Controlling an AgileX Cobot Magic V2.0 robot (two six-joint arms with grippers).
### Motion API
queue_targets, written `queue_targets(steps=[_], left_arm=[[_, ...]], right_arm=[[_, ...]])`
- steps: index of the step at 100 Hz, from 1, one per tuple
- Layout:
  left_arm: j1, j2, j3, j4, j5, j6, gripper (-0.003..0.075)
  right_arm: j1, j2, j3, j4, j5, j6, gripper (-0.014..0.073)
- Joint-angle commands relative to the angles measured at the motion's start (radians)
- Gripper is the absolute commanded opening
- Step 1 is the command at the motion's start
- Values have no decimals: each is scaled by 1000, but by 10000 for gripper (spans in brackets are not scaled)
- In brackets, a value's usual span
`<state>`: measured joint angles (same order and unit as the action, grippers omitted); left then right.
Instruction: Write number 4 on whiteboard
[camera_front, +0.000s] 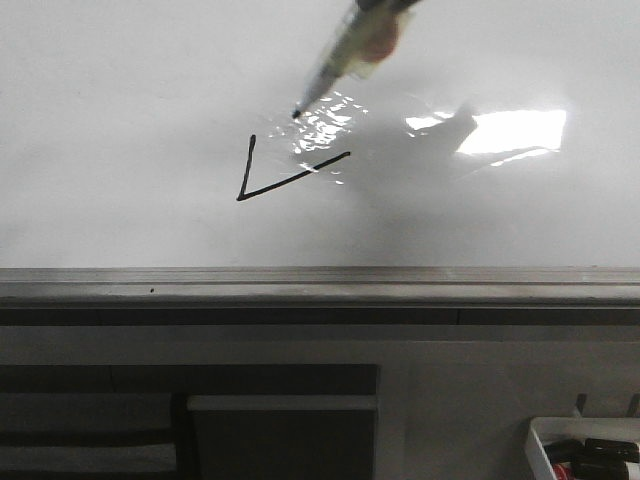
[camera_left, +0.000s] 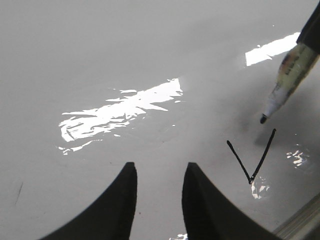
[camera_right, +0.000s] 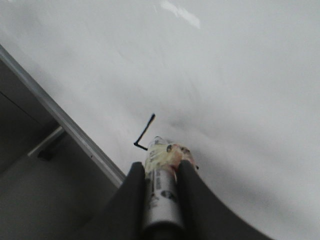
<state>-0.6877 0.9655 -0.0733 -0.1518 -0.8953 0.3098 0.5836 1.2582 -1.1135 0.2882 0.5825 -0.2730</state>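
The whiteboard (camera_front: 120, 100) fills the upper front view, glossy with glare. On it are two thin black strokes of the number 4 (camera_front: 290, 180): a short slanted stroke and a rising crossbar, with no vertical stroke. My right gripper (camera_right: 162, 167) is shut on a white marker (camera_right: 161, 190). The marker (camera_front: 340, 60) slants down with its black tip (camera_front: 296, 115) just above the crossbar; I cannot tell if it touches the board. My left gripper (camera_left: 159, 170) is open and empty over bare board, left of the strokes (camera_left: 252, 160) and the marker (camera_left: 287, 80).
A grey metal edge strip (camera_front: 320, 285) runs along the board's near side. Below it are dark panels (camera_front: 280, 430). A small white tray (camera_front: 585, 450) with dark markers sits at the bottom right.
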Motion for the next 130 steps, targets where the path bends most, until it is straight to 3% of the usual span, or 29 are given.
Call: queue_targets(steps=[1, 19, 44, 59, 70, 83, 103, 130], left_arm=[[-2, -9, -28, -2, -81, -9, 198], [-2, -9, -28, 2, -85, -9, 198], [-2, -9, -28, 33, -85, 32, 198], [-2, -7, -32, 198, -68, 49, 198], [-2, 21, -82, 343, 54, 38, 200], [-2, 101, -160, 356, 93, 32, 204], [-2, 242, -254, 464, 93, -126, 286], [-2, 330, -276, 525, 71, -211, 283]], right_arm=[[2, -18, -41, 3, -102, -14, -61], [-19, 45, -19, 3, -58, -14, -61], [8, 49, 179, 75, -79, -14, -61], [53, 23, 136, 76, -100, -23, -61], [93, 7, 62, 76, -33, -59, -61], [132, 7, -2, 71, -8, -59, -61], [167, 9, -17, 64, -5, -68, -61], [169, 9, -17, 57, 8, -68, -61]])
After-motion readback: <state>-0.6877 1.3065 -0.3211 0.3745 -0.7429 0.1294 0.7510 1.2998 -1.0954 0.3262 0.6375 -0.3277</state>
